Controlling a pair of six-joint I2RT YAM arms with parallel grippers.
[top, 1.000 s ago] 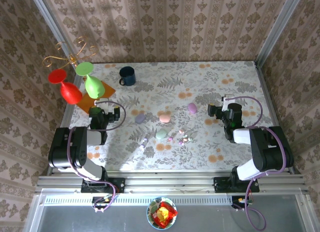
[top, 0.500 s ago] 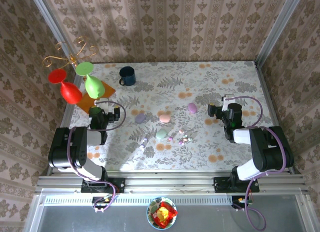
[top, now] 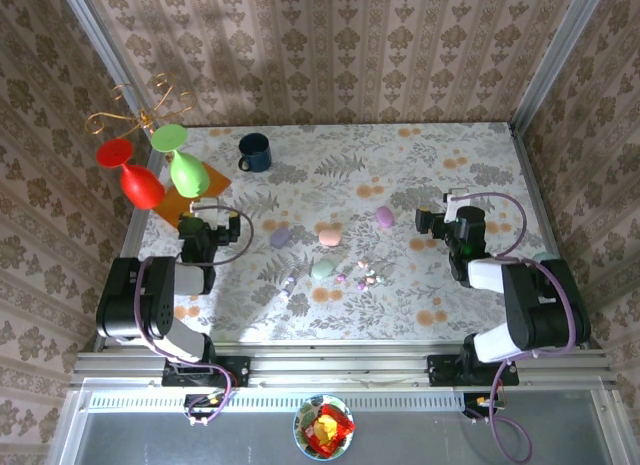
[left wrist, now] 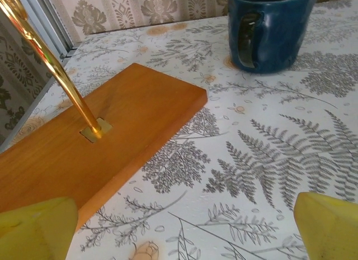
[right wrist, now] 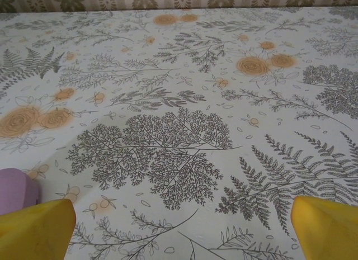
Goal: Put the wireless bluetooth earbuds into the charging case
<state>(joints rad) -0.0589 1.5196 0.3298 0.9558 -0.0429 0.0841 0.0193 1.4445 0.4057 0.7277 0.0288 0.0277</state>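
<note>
Work on the task looks not yet begun, so the step in hand is, I judge, the first reach for a bud. To do it well, I would bring one claw straight down over one of the wireless bluetooth earbuds (top: 362, 278), with a finger on each side, and close gently so that it does not squirt away.

At the far left lies a wooden base (left wrist: 112, 137), a flat orange plank with smooth grain, and a thin golden stem (left wrist: 50, 64) rises from it. Beyond it to the right stands a blue mug (left wrist: 268, 31), glazed and shiny. The left gripper (top: 205, 223) is near this plank, its yellow fingers (left wrist: 33, 223) wide apart and empty.

In the middle of the fern-printed table (top: 450, 165) lie four pebble-shaped cases, matt and pastel: purple case (top: 280, 237), pink case (top: 328, 234), green case (top: 322, 269) and lilac case (top: 385, 217). The earbuds lie scattered on both sides of the green case, most of them just right of it. They are tiny smooth beans and should roll easily. Whether any case is open is too small to tell.

The right gripper (top: 447, 221), just right of the lilac case, also has its jaws spread and holds nothing.
</note>
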